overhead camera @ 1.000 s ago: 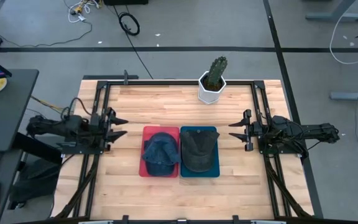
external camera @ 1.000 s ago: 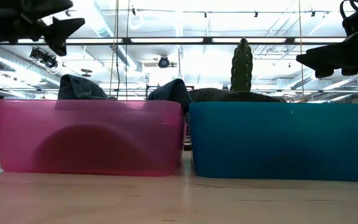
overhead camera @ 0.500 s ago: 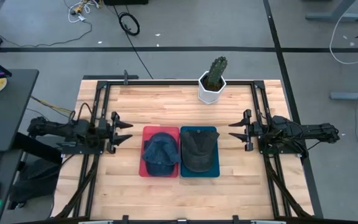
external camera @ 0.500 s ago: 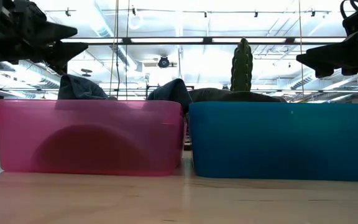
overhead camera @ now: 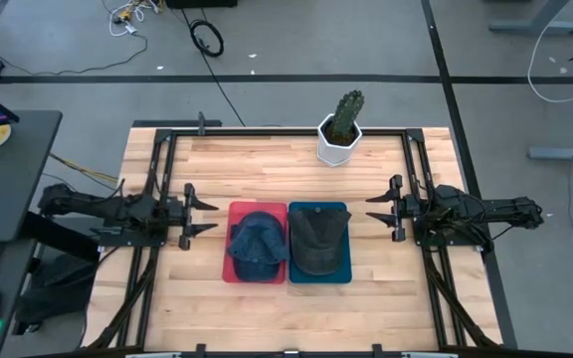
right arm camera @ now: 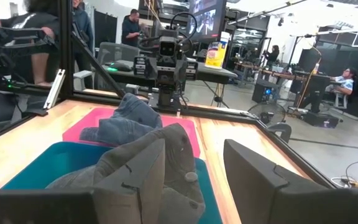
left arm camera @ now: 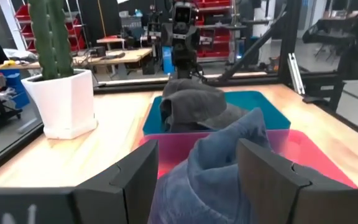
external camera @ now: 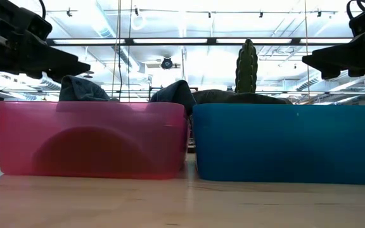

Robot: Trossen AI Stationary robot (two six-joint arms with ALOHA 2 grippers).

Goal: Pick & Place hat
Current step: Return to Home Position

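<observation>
- The blue cap [overhead camera: 256, 245] lies in the pink bin [overhead camera: 232, 273] and the gray cap [overhead camera: 317, 242] in the blue bin [overhead camera: 344, 276]. The bins stand side by side at mid-table.
- The left gripper [overhead camera: 213, 217], fingers spread and empty, hovers just beside the pink bin's outer side and points at it. Its way home looks to be straight back, away from the bin.
- The right gripper [overhead camera: 370, 209], likewise spread and empty, waits near the blue bin's opposite side.

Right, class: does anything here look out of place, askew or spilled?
Nothing stands out. The blue cap lies in the pink bin, the gray cap in the blue bin, the cactus stands upright, and the left arm and right arm flank the bins, jaws open.
</observation>
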